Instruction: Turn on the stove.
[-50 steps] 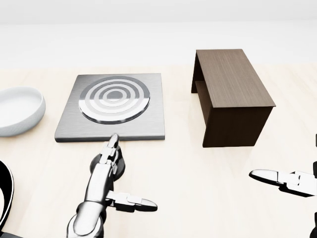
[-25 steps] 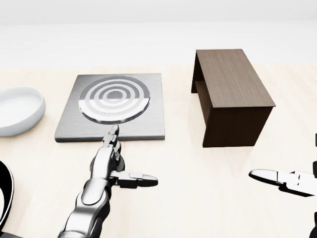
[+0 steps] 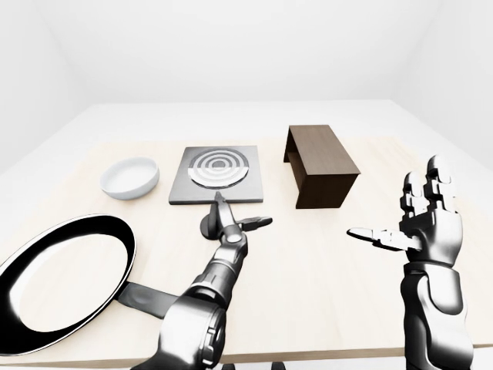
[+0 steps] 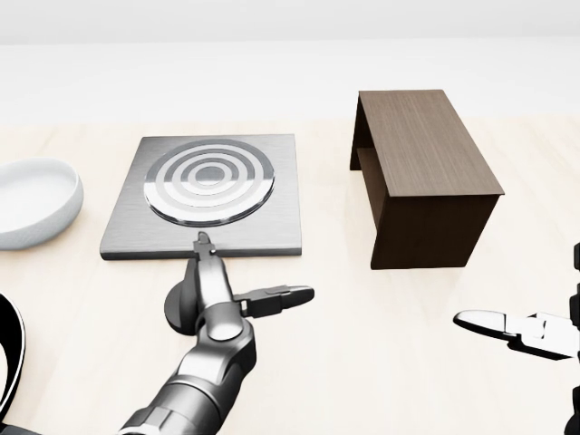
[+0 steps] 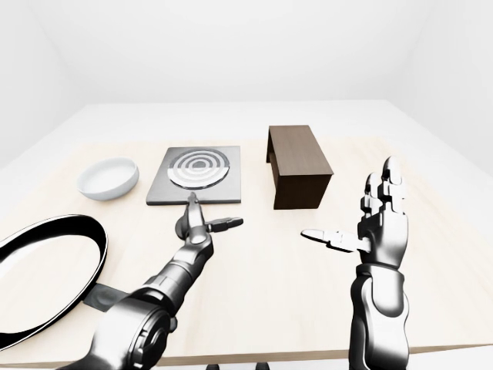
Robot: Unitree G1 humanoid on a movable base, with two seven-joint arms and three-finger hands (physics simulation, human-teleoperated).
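The stove (image 4: 272, 222) is a grey square plate with a ringed silver burner (image 4: 210, 181), left of centre in the head view. Just below its lower edge a dark round knob (image 4: 175, 310) lies on the table, partly covered by my left hand. My left hand (image 4: 254, 265) is open over the knob. Its long fingers (image 4: 203, 249) point up to the stove's lower edge and the thumb sticks out to the right. My right hand (image 3: 400, 208) is raised at the right, open and holding nothing.
A white bowl (image 4: 32, 199) sits left of the stove. A dark wooden box (image 4: 421, 172), open on one side, stands to its right. A black frying pan (image 3: 65, 277) lies at the lower left, its handle near my left arm.
My left hand has reached further up the table towards the stove's lower edge, over the dark knob, and its thumb has swung out to the right. The right hand has barely moved.
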